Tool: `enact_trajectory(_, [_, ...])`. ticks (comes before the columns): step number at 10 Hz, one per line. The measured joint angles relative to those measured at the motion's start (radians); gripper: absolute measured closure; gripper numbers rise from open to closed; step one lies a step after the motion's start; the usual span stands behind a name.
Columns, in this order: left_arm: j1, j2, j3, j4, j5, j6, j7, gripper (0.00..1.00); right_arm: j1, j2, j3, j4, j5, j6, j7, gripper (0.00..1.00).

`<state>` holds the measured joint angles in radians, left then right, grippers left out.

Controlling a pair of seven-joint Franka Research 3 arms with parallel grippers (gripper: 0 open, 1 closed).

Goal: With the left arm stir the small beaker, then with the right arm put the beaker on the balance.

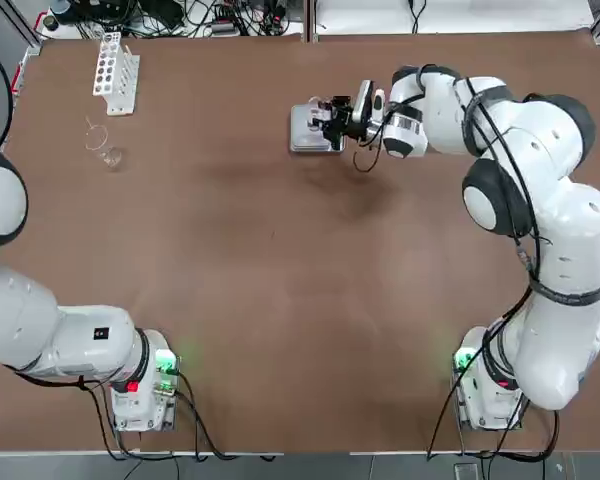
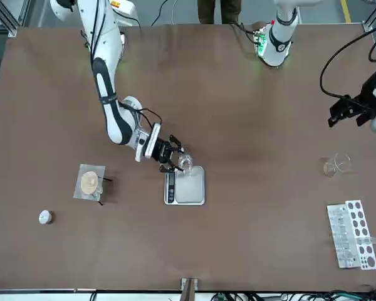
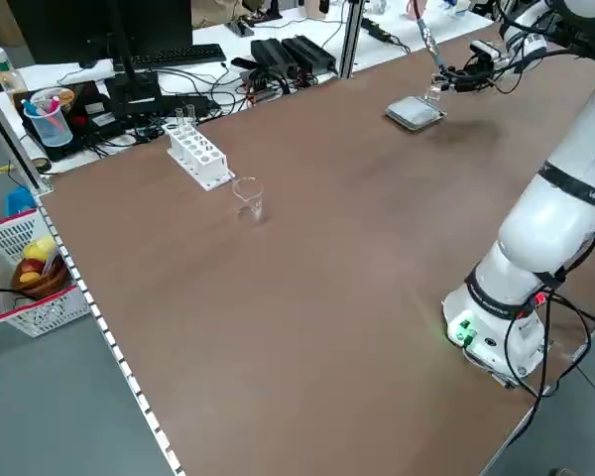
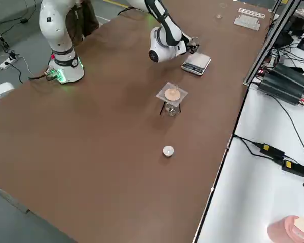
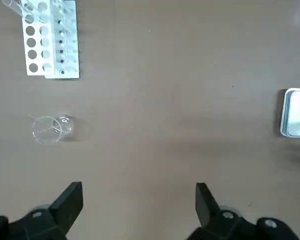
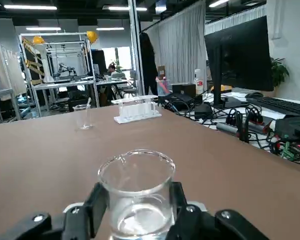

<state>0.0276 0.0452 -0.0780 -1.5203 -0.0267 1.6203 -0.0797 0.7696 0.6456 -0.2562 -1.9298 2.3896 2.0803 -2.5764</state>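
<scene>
Right gripper clenched on the small beaker, upright, with clear liquid at its bottom; held over the near edge of the balance at the far middle of the table. Left gripper spread wide and empty, raised above the table's left side, well apart from flask and test-tube rack.

balance out of view (right wrist view)
</scene>
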Motion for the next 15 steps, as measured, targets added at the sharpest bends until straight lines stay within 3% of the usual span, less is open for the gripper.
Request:
enact_trajectory(8, [0.001, 0.000, 0.000, 0.000, 0.000, 0.002, 0.000, 0.00, -0.021, 0.118, 0.001, 0.128, 0.000, 0.036, 0.012, 0.43])
enact_trajectory(15, [0.001, 0.004, 0.000, 0.000, 0.000, 0.002, 0.000, 0.00, -0.044, 0.142, 0.003, 0.152, 0.000, 0.041, 0.013, 0.43])
